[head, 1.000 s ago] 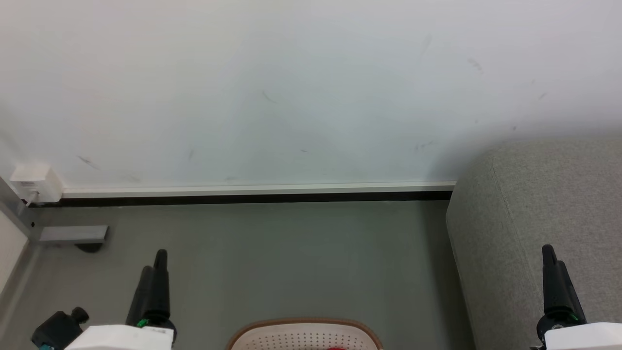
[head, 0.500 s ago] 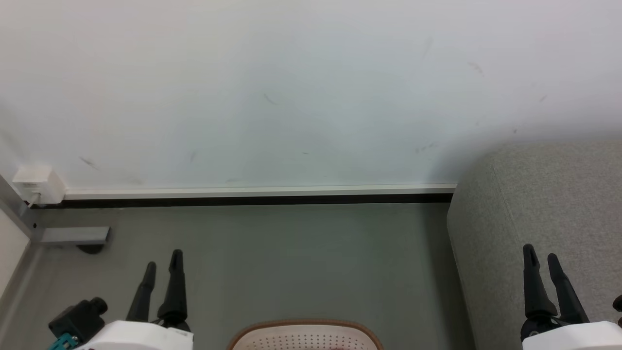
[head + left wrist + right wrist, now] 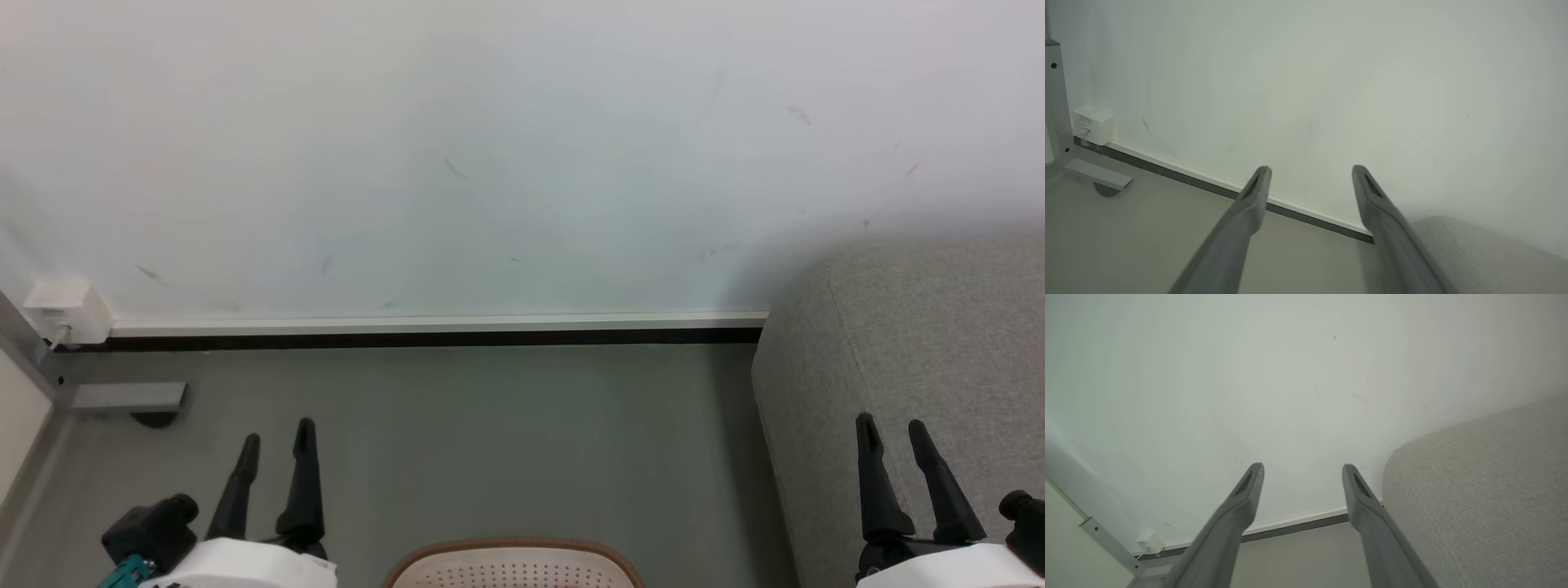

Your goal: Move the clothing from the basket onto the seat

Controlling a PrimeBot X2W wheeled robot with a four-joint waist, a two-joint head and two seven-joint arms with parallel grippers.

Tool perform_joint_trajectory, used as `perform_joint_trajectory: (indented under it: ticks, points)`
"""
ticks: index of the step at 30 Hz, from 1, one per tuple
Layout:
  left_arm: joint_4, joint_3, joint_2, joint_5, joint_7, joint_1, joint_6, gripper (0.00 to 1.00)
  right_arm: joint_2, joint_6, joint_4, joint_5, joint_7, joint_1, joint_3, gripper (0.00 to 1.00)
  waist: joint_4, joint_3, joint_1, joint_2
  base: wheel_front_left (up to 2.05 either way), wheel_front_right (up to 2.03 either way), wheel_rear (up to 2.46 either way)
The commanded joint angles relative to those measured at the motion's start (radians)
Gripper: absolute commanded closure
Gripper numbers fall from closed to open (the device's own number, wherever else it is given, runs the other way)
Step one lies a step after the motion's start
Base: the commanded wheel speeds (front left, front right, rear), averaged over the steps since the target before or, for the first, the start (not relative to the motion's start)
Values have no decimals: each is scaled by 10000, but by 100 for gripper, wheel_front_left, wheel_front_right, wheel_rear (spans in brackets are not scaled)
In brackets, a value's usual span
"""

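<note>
Left gripper (image 3: 278,433) and right gripper (image 3: 890,424) both have their fingers spread apart and hold nothing. The basket (image 3: 510,545) sits on the floor (image 3: 506,433) between them. The seat (image 3: 922,327) lies just ahead and right of the right gripper.

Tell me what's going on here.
A two-armed robot faces a wall. Its left gripper and right gripper are both open and empty. The basket it must empty sits on the floor between the arms, its far rim at the head view's bottom edge. The sofa, where the load goes, stands on the robot's right.
</note>
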Motion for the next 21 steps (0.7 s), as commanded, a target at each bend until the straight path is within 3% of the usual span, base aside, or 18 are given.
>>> perform_joint_trajectory:
  ticks: [1, 21]
  points:
    - [-87, -9, 78, 269, -86, -113, 60, 0, -89, -11, -35, -279, -96, -202, 11, 0, 2, -6, 0, 0, 0, 0, 0]
    - [-92, -146, 113, 2166, -548, -67, 149, 0, -48, -14, 226, -1964, -550, -223, 176, 0, 10, -121, 0, 0, 0, 0, 0]
